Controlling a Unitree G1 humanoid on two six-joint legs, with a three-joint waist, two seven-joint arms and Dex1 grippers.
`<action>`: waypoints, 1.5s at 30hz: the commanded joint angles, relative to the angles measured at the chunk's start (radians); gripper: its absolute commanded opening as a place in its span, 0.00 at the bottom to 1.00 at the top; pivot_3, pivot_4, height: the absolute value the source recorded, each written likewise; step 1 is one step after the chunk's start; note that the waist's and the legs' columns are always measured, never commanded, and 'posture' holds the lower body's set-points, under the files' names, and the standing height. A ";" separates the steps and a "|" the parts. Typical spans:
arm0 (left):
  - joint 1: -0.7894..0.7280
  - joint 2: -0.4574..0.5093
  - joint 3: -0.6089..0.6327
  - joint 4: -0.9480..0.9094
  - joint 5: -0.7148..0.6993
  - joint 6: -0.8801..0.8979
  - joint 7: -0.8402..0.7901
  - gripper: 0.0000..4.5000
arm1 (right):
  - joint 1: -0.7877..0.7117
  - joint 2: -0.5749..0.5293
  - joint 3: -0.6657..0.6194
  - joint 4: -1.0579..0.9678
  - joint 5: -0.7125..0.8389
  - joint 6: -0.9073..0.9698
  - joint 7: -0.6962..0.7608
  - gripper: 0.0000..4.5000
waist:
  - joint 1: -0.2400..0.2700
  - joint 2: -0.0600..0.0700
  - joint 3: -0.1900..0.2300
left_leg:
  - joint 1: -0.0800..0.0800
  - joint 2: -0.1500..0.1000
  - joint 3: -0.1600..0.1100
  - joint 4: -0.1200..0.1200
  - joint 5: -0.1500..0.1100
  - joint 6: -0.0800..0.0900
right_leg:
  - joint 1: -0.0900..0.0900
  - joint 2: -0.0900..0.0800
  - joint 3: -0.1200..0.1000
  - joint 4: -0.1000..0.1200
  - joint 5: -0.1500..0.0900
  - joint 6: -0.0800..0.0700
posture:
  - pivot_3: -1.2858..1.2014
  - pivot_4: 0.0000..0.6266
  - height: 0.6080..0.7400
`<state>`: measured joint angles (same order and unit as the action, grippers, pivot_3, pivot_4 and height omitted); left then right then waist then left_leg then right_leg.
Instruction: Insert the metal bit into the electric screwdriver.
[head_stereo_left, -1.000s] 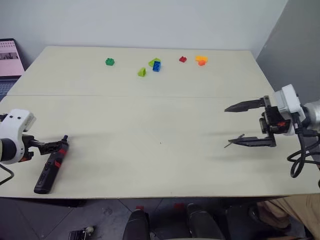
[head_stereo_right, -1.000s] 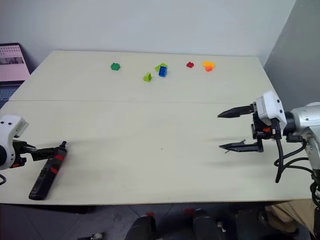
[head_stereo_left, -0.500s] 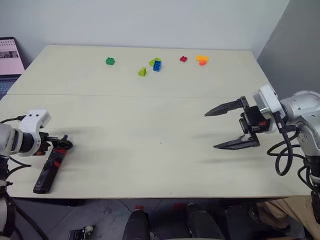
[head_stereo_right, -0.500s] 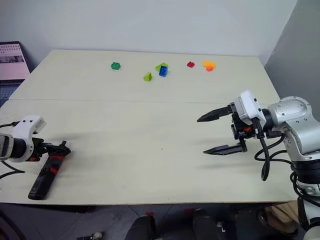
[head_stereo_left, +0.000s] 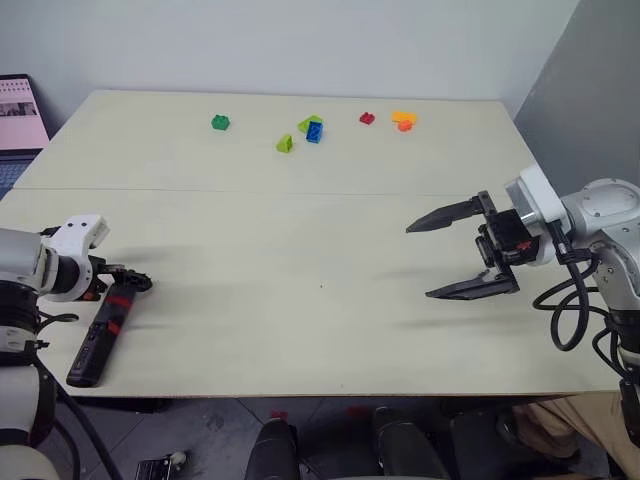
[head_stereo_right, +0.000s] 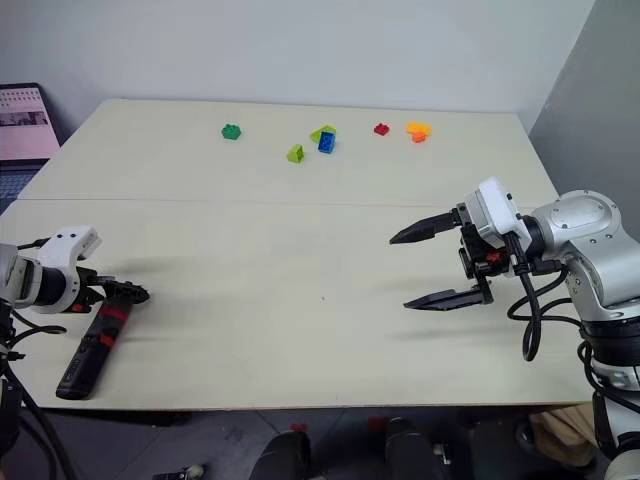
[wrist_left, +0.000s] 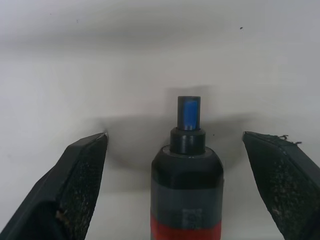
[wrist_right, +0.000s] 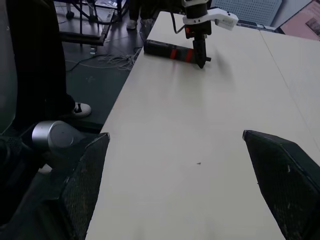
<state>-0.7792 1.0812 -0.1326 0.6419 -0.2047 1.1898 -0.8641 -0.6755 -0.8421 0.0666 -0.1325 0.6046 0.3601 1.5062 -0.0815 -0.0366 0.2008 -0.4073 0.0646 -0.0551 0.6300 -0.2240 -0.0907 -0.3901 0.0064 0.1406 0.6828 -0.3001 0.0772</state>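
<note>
Hovering over the electric screwdriver (head_stereo_left: 101, 334), the left claw (head_stereo_left: 128, 283) stands spread.
Screwdriver lies flat near the tabletop's (head_stereo_left: 320, 250) front-left edge; right claw (head_stereo_left: 440, 258) gapes wide above the right side, empty.

Straddling the electric screwdriver (wrist_left: 187, 190) with bare table (head_stereo_left: 300, 300) beside each spread finger of the left gripper (wrist_left: 187, 165); nothing crowding.

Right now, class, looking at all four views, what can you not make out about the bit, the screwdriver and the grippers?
- Bit: I cannot find it; too thin to tell apart near the right gripper.
- Screwdriver: tip covered by the left gripper in the eye views; rear cut off by the left wrist view's edge.
- Contact between the left gripper's fingers and the screwdriver: none visible.
</note>
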 joint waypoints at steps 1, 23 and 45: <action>-0.022 0.003 -0.013 -0.010 0.020 0.011 -0.019 1.00 | -0.003 -0.010 -0.025 -0.027 0.020 0.001 0.030 1.00 | 0.000 0.000 0.000 | 0.000 0.000 0.000 0.000 0.000 0.000 | 0.000 0.000 0.000 0.000 0.000 0.000 | 0.52 0.24 1.00; 0.024 0.032 -0.024 -0.099 0.032 0.060 -0.038 0.88 | 0.015 0.001 -0.016 -0.027 -0.002 -0.027 0.020 1.00 | 0.000 0.000 0.000 | -0.001 0.000 -0.002 0.000 0.000 0.000 | 0.000 0.000 -0.002 0.000 0.000 0.000 | 0.52 0.24 1.00; 0.030 0.025 -0.014 -0.111 0.043 0.040 -0.036 0.36 | -0.004 0.031 -0.053 -0.059 0.077 0.036 -0.022 1.00 | 0.000 0.000 0.000 | -0.001 0.000 -0.004 0.000 0.000 0.000 | 0.001 0.000 -0.004 0.000 0.000 0.000 | 0.52 0.24 1.00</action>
<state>-0.7518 1.0888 -0.1583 0.5534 -0.1723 1.2370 -0.9040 -0.6555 -0.8093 0.0552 -0.1577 0.6501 0.3824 1.4922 -0.0818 -0.0366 0.2008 -0.4080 0.0646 -0.0588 0.6302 -0.2238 -0.0907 -0.3894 0.0063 0.1369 0.6828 -0.3001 0.0771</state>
